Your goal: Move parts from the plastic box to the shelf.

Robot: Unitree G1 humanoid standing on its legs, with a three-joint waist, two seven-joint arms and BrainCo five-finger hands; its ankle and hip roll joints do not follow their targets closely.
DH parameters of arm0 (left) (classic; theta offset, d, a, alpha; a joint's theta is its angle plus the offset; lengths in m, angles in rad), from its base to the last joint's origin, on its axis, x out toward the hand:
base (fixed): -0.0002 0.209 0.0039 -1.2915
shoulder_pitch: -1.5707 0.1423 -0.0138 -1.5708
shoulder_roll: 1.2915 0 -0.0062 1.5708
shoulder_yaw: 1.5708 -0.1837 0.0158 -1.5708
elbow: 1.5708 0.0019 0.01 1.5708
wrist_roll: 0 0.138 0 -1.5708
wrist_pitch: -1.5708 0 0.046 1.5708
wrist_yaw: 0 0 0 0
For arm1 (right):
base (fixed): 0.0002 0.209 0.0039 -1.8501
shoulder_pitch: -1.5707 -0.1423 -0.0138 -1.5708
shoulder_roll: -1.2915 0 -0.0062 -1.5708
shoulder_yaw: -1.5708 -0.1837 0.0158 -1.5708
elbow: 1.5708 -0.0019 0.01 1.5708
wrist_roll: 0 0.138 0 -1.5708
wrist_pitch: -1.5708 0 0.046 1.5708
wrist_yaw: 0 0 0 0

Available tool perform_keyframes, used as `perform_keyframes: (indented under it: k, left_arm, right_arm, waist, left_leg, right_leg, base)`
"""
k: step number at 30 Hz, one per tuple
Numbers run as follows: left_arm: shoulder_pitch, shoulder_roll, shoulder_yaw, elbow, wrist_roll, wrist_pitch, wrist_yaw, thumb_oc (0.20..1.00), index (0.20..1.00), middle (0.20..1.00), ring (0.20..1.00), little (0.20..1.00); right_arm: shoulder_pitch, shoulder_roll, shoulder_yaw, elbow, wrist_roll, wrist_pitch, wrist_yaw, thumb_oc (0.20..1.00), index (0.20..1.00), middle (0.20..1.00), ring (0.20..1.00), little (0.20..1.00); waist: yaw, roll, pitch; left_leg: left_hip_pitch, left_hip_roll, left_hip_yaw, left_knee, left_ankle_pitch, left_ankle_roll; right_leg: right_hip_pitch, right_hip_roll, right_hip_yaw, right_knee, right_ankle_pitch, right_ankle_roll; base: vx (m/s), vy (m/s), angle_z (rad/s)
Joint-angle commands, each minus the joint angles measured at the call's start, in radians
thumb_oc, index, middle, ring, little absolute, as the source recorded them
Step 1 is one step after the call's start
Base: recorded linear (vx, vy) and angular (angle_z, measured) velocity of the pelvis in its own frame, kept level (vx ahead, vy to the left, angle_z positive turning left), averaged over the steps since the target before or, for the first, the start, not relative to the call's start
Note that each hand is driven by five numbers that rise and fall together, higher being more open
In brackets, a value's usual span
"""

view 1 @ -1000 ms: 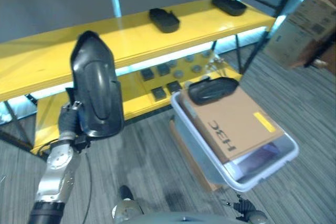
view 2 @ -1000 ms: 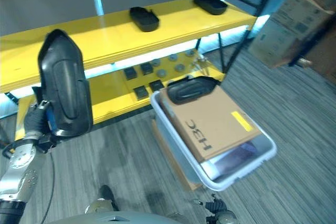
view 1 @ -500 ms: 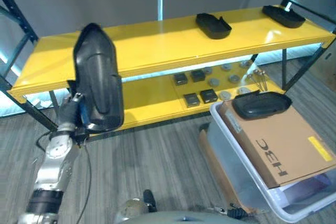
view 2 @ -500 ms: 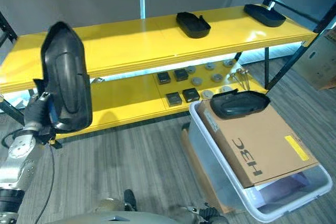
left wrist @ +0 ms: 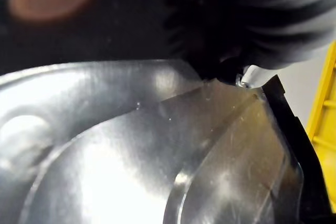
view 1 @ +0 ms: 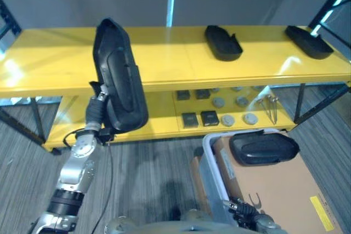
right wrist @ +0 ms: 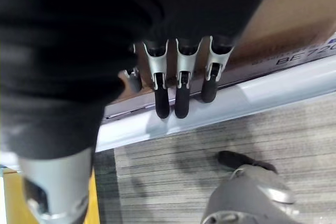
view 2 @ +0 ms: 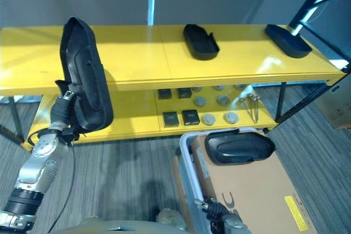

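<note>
— Yellow two-tier shelf over grey striped floor, plastic box at lower right.

— And the held black moulded part?

— Gripped low by left robot hand, long axis upright, just before the top board's left front edge.

— Right robot hand?

— Loosely straight, idle by the box rim.

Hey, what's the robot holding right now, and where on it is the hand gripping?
The left hand holds a long black plastic shell part upright by its lower left side, in front of the yellow shelf. The right hand hangs empty, fingers relaxed.
</note>
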Motion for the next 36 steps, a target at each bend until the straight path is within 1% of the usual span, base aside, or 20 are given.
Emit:
perform_keyframes:
  k: [1,2,3,6,7,8,9,10,11,12,14,15,17,20,23,26,27,30,34,36]
  left_arm:
    - [-0.038,0.045,0.071,-0.025,0.011,-0.077,0.024,0.2,0.2,0.2,0.2,0.2]
    - [-0.033,0.047,0.068,-0.024,0.011,-0.09,0.021,0.2,0.2,0.2,0.2,0.2]
    - [-0.031,0.048,0.065,-0.019,0.011,-0.098,0.016,0.2,0.2,0.2,0.2,0.2]
    - [-0.031,0.046,0.064,-0.008,0.005,-0.117,0.004,0.2,0.2,0.2,0.2,0.2]
    - [-0.027,0.046,0.065,-0.007,0.004,-0.123,-0.002,0.2,0.2,0.2,0.2,0.2]
    - [-0.019,0.053,0.069,-0.012,-0.004,-0.128,-0.024,0.2,0.2,0.2,0.2,0.2]
    - [-0.018,0.056,0.071,-0.015,-0.008,-0.124,-0.031,0.2,0.2,0.2,0.2,0.2]
    - [-0.018,0.061,0.076,-0.016,-0.013,-0.112,-0.044,0.2,0.2,0.2,0.2,0.2]
    - [-0.021,0.065,0.076,-0.011,-0.016,-0.109,-0.05,0.2,0.2,0.2,0.2,0.2]
    - [-0.026,0.064,0.075,-0.009,-0.012,-0.104,-0.053,0.2,0.2,0.2,0.2,0.2]
    - [-0.04,0.066,0.062,-0.008,-0.002,-0.096,-0.055,0.2,0.2,0.2,0.2,0.2]
    - [-0.068,0.079,0.055,0.008,0.0,-0.095,-0.048,0.2,0.2,0.2,0.2,0.2]
    - [-0.077,0.083,0.052,0.016,-0.003,-0.097,-0.042,0.2,0.2,0.2,0.2,0.2]
    - [-0.095,0.097,0.049,0.043,-0.001,-0.105,-0.031,0.2,0.2,0.2,0.2,0.2]
    - [-0.107,0.093,0.047,0.039,0.021,-0.085,-0.023,0.2,0.2,0.2,0.2,0.2]
    - [-0.118,0.09,0.043,0.046,0.059,-0.056,-0.01,0.2,0.2,0.2,0.2,0.2]
    - [-0.14,0.094,0.032,0.083,0.107,-0.053,0.014,0.2,0.2,0.2,0.2,0.2]
    - [-0.196,0.137,0.02,0.167,0.188,-0.033,0.052,0.2,0.2,0.2,0.2,0.2]
    - [-0.281,0.218,0.008,0.289,0.273,0.048,0.104,0.2,0.2,0.2,0.2,0.2]
    - [-0.365,0.261,-0.02,0.426,0.309,0.091,0.129,0.2,0.2,0.2,0.2,0.2]
  right_arm:
    - [0.049,-0.034,0.006,0.058,-0.062,-0.081,0.0,1.0,1.0,1.0,1.0,1.0]
    - [0.048,-0.042,0.014,0.041,-0.071,-0.071,-0.002,1.0,1.0,1.0,1.0,1.0]
    - [0.05,-0.044,0.02,0.039,-0.064,-0.058,-0.001,1.0,1.0,1.0,1.0,1.0]
    - [0.041,-0.043,0.018,0.057,-0.016,-0.055,0.03,1.0,1.0,1.0,1.0,1.0]
    - [0.037,-0.042,0.016,0.058,0.003,-0.04,0.042,1.0,1.0,1.0,1.0,1.0]
    - [0.041,-0.043,0.005,0.044,0.028,-0.007,0.047,1.0,1.0,1.0,1.0,1.0]
    - [0.049,-0.044,0.003,0.038,0.029,-0.001,0.047,1.0,1.0,1.0,1.0,1.0]
    - [0.059,-0.044,-0.002,0.027,0.04,0.02,0.041,1.0,1.0,1.0,1.0,1.0]
    - [0.058,-0.043,-0.003,0.023,0.04,0.031,0.035,1.0,1.0,1.0,1.0,1.0]
    - [0.056,-0.04,-0.002,0.02,0.043,0.041,0.024,1.0,1.0,1.0,1.0,1.0]
    - [0.064,-0.034,-0.003,0.029,0.066,0.035,0.019,1.0,1.0,1.0,1.0,1.0]
    - [0.086,-0.018,-0.002,0.024,0.025,0.018,0.027,1.0,1.0,1.0,1.0,1.0]
    - [0.091,-0.013,0.003,0.021,0.011,0.009,0.023,1.0,1.0,1.0,1.0,1.0]
    - [0.114,0.003,0.013,-0.001,-0.006,-0.002,0.037,1.0,1.0,1.0,1.0,1.0]
    - [0.122,0.011,0.02,-0.002,-0.013,-0.007,0.031,1.0,1.0,1.0,1.0,1.0]
    - [0.119,0.016,0.022,0.009,-0.006,-0.005,0.035,1.0,1.0,1.0,1.0,1.0]
    - [0.112,0.02,0.03,0.014,-0.012,-0.002,0.033,1.0,1.0,1.0,1.0,1.0]
    - [0.11,0.017,0.043,0.013,-0.019,0.007,0.026,1.0,1.0,1.0,1.0,1.0]
    - [0.133,0.01,0.057,-0.003,-0.061,0.026,0.036,1.0,1.0,1.0,1.0,1.0]
    - [0.147,0.007,0.073,0.001,-0.077,0.035,0.05,1.0,1.0,1.0,1.0,1.0]
  waist:
    - [-0.006,0.024,0.009]
    - [-0.006,0.014,0.019]
    - [-0.005,0.024,0.026]
    - [-0.013,0.037,0.036]
    - [-0.015,0.042,0.037]
    - [-0.009,0.056,0.042]
    - [-0.006,0.063,0.045]
    - [-0.009,0.064,0.047]
    - [-0.011,0.059,0.044]
    - [-0.011,0.058,0.041]
    - [-0.011,0.067,0.044]
    - [-0.03,0.074,0.05]
    - [-0.036,0.075,0.051]
    - [-0.054,0.076,0.046]
    - [-0.055,0.073,0.046]
    - [-0.052,0.07,0.046]
    - [-0.05,0.067,0.047]
    - [-0.055,0.068,0.043]
    - [-0.074,0.064,0.031]
    - [-0.085,0.059,0.025]
  left_leg:
    - [0.012,-0.119,0.056,-0.066,-0.102,0.01]
    - [-0.048,-0.113,0.047,0.002,-0.038,0.014]
    - [-0.069,-0.099,0.024,0.015,-0.035,-0.006]
    - [-0.045,-0.09,0.049,-0.106,-0.042,0.007]
    - [-0.024,-0.098,0.058,-0.205,-0.04,0.013]
    - [-0.026,-0.089,0.048,-0.446,0.071,0.002]
    - [-0.044,-0.072,0.035,-0.466,0.113,-0.009]
    - [-0.063,-0.052,0.044,-0.463,0.107,0.005]
    - [-0.053,-0.057,0.057,-0.469,0.074,0.021]
    - [-0.039,-0.067,0.063,-0.481,0.046,0.03]
    - [-0.027,-0.088,0.046,-0.492,0.034,0.027]
    - [0.002,-0.109,0.063,-0.51,0.012,0.038]
    - [0.013,-0.116,0.073,-0.52,0.01,0.04]
    - [0.05,-0.152,0.09,-0.565,-0.003,0.059]
    - [0.053,-0.165,0.101,-0.586,-0.006,0.067]
    - [0.05,-0.171,0.106,-0.592,-0.007,0.07]
    - [0.036,-0.171,0.112,-0.586,-0.007,0.072]
    - [0.033,-0.172,0.11,-0.587,-0.018,0.062]
    - [0.032,-0.162,0.131,-0.586,-0.01,0.058]
    - [0.023,-0.154,0.138,-0.577,-0.008,0.054]
  right_leg:
    - [-0.043,-0.06,0.024,-0.21,0.158,0.143]
    - [-0.044,-0.053,0.025,-0.223,0.172,0.12]
    - [-0.031,-0.037,0.04,-0.228,0.162,0.123]
    - [-0.035,-0.042,0.044,-0.212,0.158,0.134]
    - [-0.034,-0.05,0.047,-0.205,0.157,0.145]
    - [-0.013,-0.063,0.064,-0.198,0.156,0.156]
    - [-0.002,-0.06,0.072,-0.192,0.148,0.156]
    - [0.012,-0.073,0.08,-0.165,0.127,0.152]
    - [0.013,-0.086,0.077,-0.159,0.123,0.152]
    - [0.01,-0.099,0.071,-0.146,0.119,0.157]
    - [-0.003,-0.113,0.068,-0.115,0.114,0.166]
    - [-0.016,-0.133,0.079,-0.096,0.117,0.186]
    - [-0.019,-0.138,0.082,-0.094,0.119,0.192]
    - [-0.03,-0.157,0.095,-0.098,0.136,0.218]
    - [-0.036,-0.168,0.09,-0.106,0.143,0.228]
    - [-0.04,-0.174,0.086,-0.113,0.147,0.234]
    - [-0.044,-0.179,0.081,-0.121,0.151,0.236]
    - [-0.029,-0.186,0.081,-0.141,0.143,0.249]
    - [-0.008,-0.185,0.079,-0.17,0.15,0.252]
    - [-0.004,-0.182,0.08,-0.173,0.149,0.252]
  base:
    - [0.01,-0.16,-0.49]
    - [0.05,-0.086,-0.21]
    - [0.07,-0.021,-0.03]
    - [0.1,0.114,0.03]
    - [0.16,0.38,0.47]
    - [0.18,0.38,0.52]
    - [0.24,0.394,0.4]
    - [0.18,0.184,0.17]
    - [0.14,0.209,0.03]
    - [0.06,0.195,-0.32]
    - [0.06,0.247,-0.88]
    - [0.06,0.229,-0.98]
    - [0.04,0.157,-0.42]
    - [0.06,0.13,-0.18]
    - [0.02,0.051,-0.05]
    - [0.0,0.008,0.05]
    - [0.0,0.0,0.0]
    - [0.09,0.001,-0.12]
    - [0.1,-0.021,0.0]
    - [0.11,-0.034,-0.13]
